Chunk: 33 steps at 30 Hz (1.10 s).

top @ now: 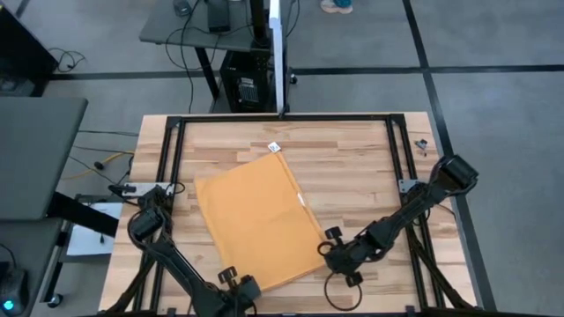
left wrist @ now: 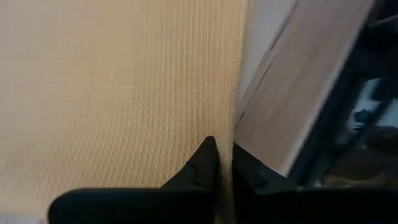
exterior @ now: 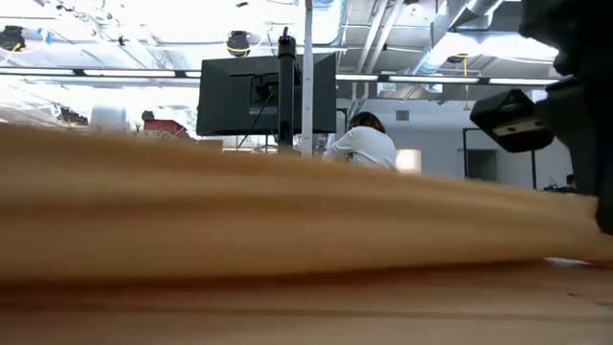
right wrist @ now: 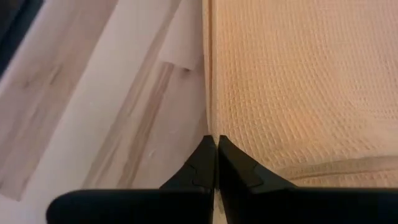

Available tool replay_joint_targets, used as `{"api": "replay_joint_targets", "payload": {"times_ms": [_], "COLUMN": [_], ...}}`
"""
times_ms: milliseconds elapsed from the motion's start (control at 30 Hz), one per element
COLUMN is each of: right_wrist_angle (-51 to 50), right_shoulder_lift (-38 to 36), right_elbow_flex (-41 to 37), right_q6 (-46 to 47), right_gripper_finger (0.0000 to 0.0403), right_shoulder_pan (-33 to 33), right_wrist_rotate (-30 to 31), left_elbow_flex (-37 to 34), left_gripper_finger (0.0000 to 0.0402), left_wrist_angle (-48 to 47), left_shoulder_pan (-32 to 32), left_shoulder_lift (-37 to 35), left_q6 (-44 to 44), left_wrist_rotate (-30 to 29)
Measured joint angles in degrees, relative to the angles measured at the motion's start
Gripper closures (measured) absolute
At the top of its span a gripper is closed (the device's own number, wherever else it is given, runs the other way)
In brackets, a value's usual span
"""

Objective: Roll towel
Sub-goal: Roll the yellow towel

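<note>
From above, the towel (top: 257, 220) lies flat and skewed on the table (top: 352, 158), its long axis running from the near edge away toward the white tag (top: 274, 147). The left gripper (top: 236, 280) and right gripper (top: 333, 252) sit at its two near corners, about equally close. In the low view, the cloth fills the foreground. The left wrist view shows jaws pinching the towel's edge; the right wrist view shows the same.

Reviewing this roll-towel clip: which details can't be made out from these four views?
- Low view: the towel sits close to the lens as a blurred band, hiding the table behind it.
- High view: the left pincer is partly cut off by the bottom edge.
- Wrist views: left pincer and right pincer each pinch a towel edge; the cloth between the fingertips is hidden.
</note>
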Motion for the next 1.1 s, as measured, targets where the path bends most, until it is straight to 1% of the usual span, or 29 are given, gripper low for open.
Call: {"api": "replay_joint_targets", "payload": {"times_ms": [100,267,333,433,500,633,767,900,1100], "right_wrist_angle": [0.86,5.52,7.49,8.95,9.97,11.35,12.0,12.2,12.36], "right_shoulder_lift": [-0.13,1.47,2.19,2.36,2.34,2.34,2.34,2.34,2.32], "right_elbow_flex": [0.07,0.02,0.07,0.03,0.04,0.7,1.45,1.53,1.57], "right_q6": [2.26,7.12,9.57,13.46,15.77,17.96,15.5,15.31,15.16], "right_gripper_finger": [0.0402,0.0403,0.0403,0.0403,0.0403,0.0403,0.0403,0.0403,0.0397], "right_shoulder_pan": [-0.74,-0.61,-0.63,-0.52,-0.48,-0.44,-0.44,-0.42,0.12], "right_wrist_rotate": [-0.04,0.0,0.21,0.68,1.05,1.1,0.78,0.39,0.36], "left_elbow_flex": [-6.41,-21.32,-25.74,-29.48,-30.87,-31.38,-31.48,-31.48,-31.45], "left_gripper_finger": [0.0401,0.0402,0.0401,0.0401,0.0402,0.0402,0.0402,0.0402,0.0399], "left_wrist_angle": [3.47,16.05,17.25,17.28,17.25,19.18,23.0,27.44,28.13], "left_shoulder_pan": [0.1,1.31,1.35,1.18,1.15,0.23,-1.53,-2.34,-2.14], "left_shoulder_lift": [-4.38,-10.4,-12.06,-14.95,-16.72,-19.14,-18.96,-18.97,-18.97], "left_q6": [2.23,10.19,13.8,19.12,21.36,21.47,16.73,12.13,10.49], "left_wrist_rotate": [0.41,6.5,8.39,9.44,9.49,8.7,7.93,7.51,6.9]}}
